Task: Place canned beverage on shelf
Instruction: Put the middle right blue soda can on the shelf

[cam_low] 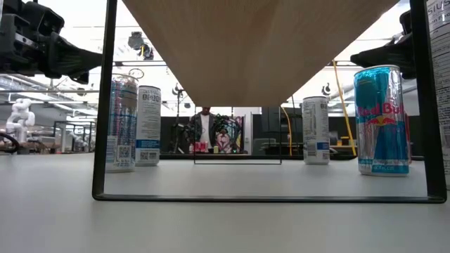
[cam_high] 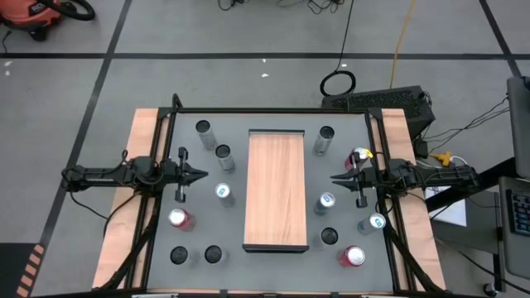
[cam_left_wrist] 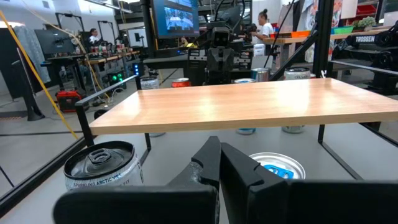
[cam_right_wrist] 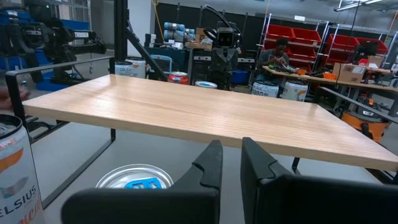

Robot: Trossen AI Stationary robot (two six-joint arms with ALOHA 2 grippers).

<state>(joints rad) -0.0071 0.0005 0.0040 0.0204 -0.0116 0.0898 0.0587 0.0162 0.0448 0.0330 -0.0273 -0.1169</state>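
The shelf [cam_high: 277, 190], a long light-brown wood-grain board on a dark frame, stands in the middle of the grey table on thin dark legs [cam_low: 104, 105]. Several canned beverages stand upright on the table on both sides of it, among them a blue-topped can [cam_high: 223, 192], a red-topped can [cam_high: 180, 218] and a blue Red Bull can [cam_low: 382, 119]. My left gripper [cam_high: 201, 175] hovers shut at the table's left side and points level at the shelf [cam_left_wrist: 249, 102]. My right gripper [cam_high: 335, 180] hovers shut at the right side, facing it.
Cans crowd the strips between each gripper and the shelf: a dark-topped can [cam_left_wrist: 102, 165] and a blue-topped one [cam_left_wrist: 277, 168] by the left gripper, a Celsius can [cam_right_wrist: 15, 168] and a blue-topped one [cam_right_wrist: 134, 177] by the right. People and workbenches show beyond the table.
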